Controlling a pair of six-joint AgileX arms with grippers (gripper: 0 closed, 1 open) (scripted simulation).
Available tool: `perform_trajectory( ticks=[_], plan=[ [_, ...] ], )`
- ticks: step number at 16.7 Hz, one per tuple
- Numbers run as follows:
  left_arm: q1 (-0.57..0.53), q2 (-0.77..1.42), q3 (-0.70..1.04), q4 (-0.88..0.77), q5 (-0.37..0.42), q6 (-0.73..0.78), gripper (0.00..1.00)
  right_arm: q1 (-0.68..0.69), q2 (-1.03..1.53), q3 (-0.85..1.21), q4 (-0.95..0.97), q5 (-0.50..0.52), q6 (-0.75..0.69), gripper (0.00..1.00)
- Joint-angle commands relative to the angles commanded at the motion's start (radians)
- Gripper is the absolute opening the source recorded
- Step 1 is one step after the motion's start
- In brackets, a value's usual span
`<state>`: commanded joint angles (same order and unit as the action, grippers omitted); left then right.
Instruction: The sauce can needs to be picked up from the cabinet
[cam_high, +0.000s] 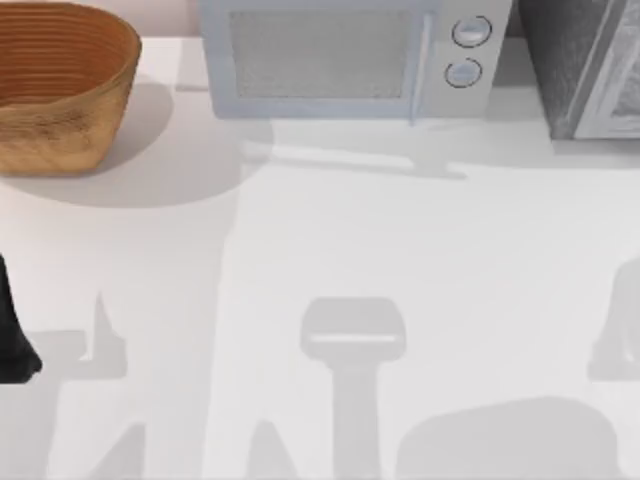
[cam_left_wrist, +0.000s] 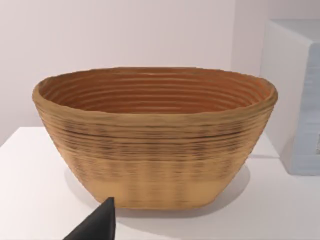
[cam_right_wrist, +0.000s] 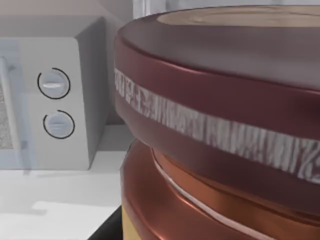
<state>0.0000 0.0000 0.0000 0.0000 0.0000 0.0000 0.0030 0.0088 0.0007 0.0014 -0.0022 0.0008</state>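
We are closing on the sauce can by the cabinet at the table's far right corner; right hand's state we cannot tell, so the grasp needs confirming before lifting.

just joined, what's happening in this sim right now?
The right wrist view sits very close to the sauce can, with the microwave behind it, so the right arm appears to be at the can. In the top view, the cabinet stands at the table's far right corner, the microwave in the middle and the woven basket at the far left. The left arm is parked at the left edge, facing the basket.
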Motion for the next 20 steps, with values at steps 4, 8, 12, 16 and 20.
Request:
perform_trajectory(
  ticks=[4, 8, 12, 16, 20],
  plan=[
    [0.000, 0.000, 0.000, 0.000, 0.000, 0.000, 1.00, -0.020, 0.105, 0.039, 0.086, -0.054, -0.003, 0.00],
    [0.000, 0.000, 0.000, 0.000, 0.000, 0.000, 1.00, -0.047, 0.290, 0.096, 0.222, -0.150, -0.004, 0.00],
    [0.000, 0.000, 0.000, 0.000, 0.000, 0.000, 1.00, -0.077, 0.486, 0.148, 0.354, -0.247, 0.003, 0.00],
    [0.000, 0.000, 0.000, 0.000, 0.000, 0.000, 1.00, -0.109, 0.676, 0.199, 0.483, -0.338, 0.016, 0.00],
    [0.000, 0.000, 0.000, 0.000, 0.000, 0.000, 1.00, -0.137, 0.857, 0.261, 0.623, -0.434, 0.015, 0.00]
  ],
)
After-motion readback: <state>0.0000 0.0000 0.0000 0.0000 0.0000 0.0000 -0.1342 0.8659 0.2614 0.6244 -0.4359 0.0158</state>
